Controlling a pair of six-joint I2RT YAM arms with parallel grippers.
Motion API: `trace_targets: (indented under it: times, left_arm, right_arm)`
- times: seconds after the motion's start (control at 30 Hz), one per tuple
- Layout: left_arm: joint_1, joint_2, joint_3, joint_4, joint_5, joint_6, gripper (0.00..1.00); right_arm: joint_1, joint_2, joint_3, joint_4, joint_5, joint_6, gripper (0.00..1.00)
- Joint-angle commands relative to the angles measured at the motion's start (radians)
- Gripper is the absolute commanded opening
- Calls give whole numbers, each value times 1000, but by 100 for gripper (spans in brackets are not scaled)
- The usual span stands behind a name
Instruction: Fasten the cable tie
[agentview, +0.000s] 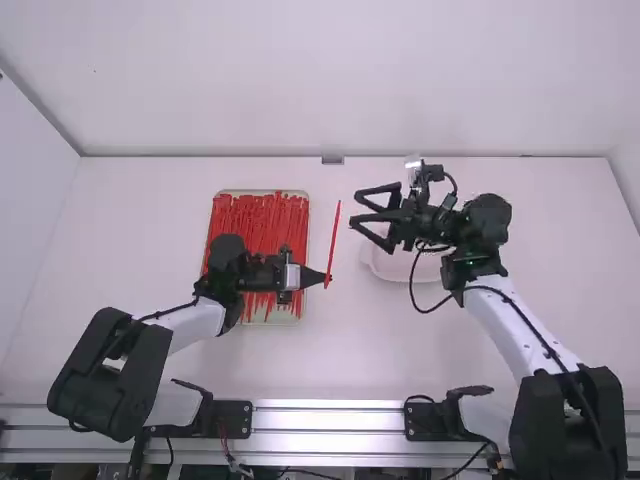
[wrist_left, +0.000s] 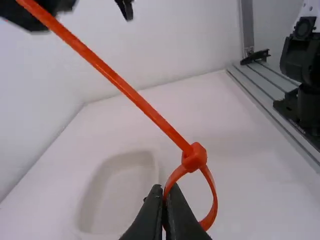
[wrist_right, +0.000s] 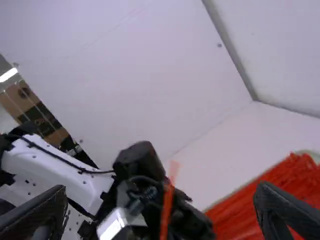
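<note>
We see the left hand pinched on the tie, its two fingers pressed together on the loop just below the head. The tie is threaded: the strap curls out from between those fingers, round, and back into the head. From the head, the tail runs straight on, away from the left hand and up off the tabletop. The right hand hangs in the air just past the tail's far end, its fingers spread wide and holding nothing. The tail's tip lies close to those fingertips, but it touches neither of them. Behind the left hand, under its wrist, a tray sits on the tabletop heaped with spare ties of the same red. Ahead of the left hand's fingertips, past the loop, a shallow white dish rests on the tabletop, lying below the right hand's wrist. The loop itself hangs clear of the tabletop, between the left hand and that dish.
</note>
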Motion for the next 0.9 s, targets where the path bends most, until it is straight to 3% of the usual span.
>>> trace_targets:
  times: [0.0,0.17,0.3,0.57,0.87]
  left_arm:
    - [0,-1,4,17,7,-22,2]
    - [2,-1,4,98,4,-95,2]
    - [0,-1,28,92,5,-121,3]
    - [-4,-1,82,29,6,-123,2]
    - [40,-2,115,29,13,-150,2]
  right_arm:
    - [-32,-15,27,-86,-29,-124,98]
    - [-56,-15,26,-371,-44,-329,98]
    - [5,-15,26,-483,-91,-483,98]
    - [156,-15,26,-496,-80,-668,98]
    - [151,-15,26,-453,-80,-651,98]
